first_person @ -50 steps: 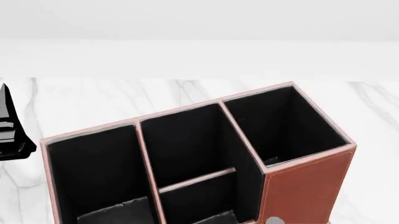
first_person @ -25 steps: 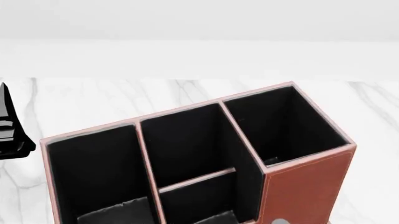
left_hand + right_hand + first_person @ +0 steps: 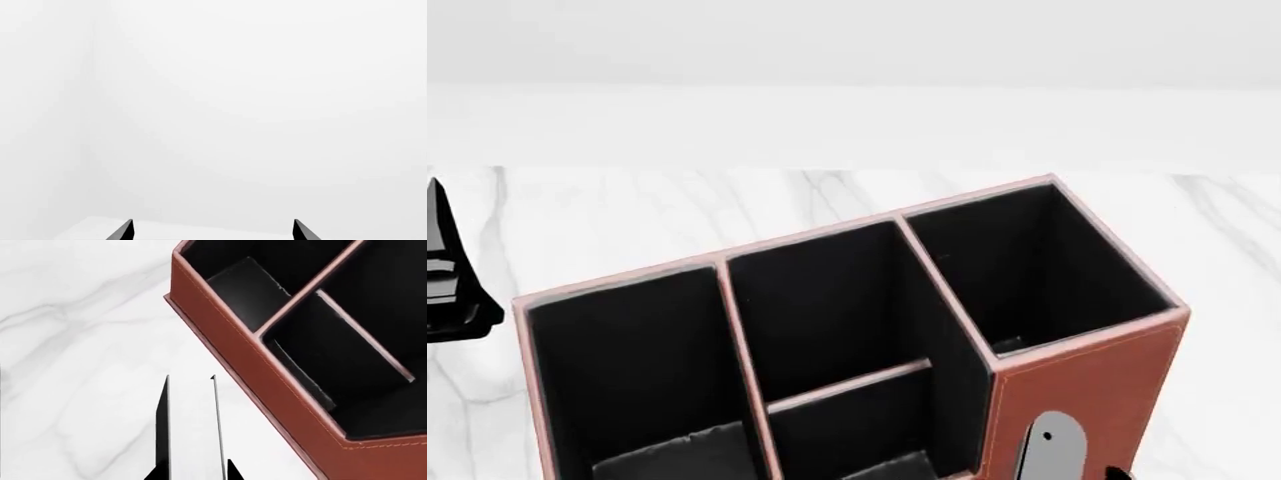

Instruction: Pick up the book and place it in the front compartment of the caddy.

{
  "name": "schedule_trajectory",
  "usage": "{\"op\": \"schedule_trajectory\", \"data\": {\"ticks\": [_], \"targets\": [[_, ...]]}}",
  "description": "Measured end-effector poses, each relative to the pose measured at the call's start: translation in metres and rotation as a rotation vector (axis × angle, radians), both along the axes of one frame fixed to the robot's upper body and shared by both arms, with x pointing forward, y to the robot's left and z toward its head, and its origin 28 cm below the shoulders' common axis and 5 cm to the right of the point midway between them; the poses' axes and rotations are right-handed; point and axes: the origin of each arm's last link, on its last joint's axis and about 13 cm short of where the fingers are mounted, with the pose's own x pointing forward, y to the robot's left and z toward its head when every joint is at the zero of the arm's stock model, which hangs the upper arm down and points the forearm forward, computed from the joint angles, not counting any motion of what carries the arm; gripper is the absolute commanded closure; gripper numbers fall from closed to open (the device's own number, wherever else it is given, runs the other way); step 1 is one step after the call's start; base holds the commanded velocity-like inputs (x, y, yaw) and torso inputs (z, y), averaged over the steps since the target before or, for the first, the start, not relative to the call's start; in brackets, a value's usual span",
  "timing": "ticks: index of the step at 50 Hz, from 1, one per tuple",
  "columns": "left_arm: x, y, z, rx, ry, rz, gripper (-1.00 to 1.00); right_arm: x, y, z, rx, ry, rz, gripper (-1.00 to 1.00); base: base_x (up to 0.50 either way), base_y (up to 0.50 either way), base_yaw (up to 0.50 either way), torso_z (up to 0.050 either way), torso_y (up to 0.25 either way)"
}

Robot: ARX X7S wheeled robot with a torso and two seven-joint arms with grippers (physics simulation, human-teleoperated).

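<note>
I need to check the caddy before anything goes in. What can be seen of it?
The caddy is a reddish-brown, leather-looking box with pale stitched rims and black lining. It stands upright on the white marble table, set at an angle to the head camera. Pale-edged dividers split it into cells; dark flat panels lie low in the near cells. Nothing is seen touching it; the right gripper hovers beside its outer wall.

No legible text, label, brand mark, number or sign appears in any view. The caddy [image 3: 1081,390] shows plain reddish-brown walls with pale stitching only; its black-lined cells carry no print. The marble tabletop [image 3: 627,220] bears grey veining, not characters. The left wrist view shows only blank white surfaces.
</note>
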Motion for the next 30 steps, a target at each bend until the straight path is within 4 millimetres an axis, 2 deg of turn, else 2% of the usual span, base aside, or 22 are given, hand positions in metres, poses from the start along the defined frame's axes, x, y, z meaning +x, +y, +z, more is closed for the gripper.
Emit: {"op": "schedule_trajectory", "data": {"ticks": [30], "targets": [[0.0,0.001,0.002,-0.001,-0.004,0.002,-1.0,-0.002,-0.003,0.069,-0.016,-0.151,-0.02,1.0,0.0,0.0,0.0,0.0,0.0]]}}
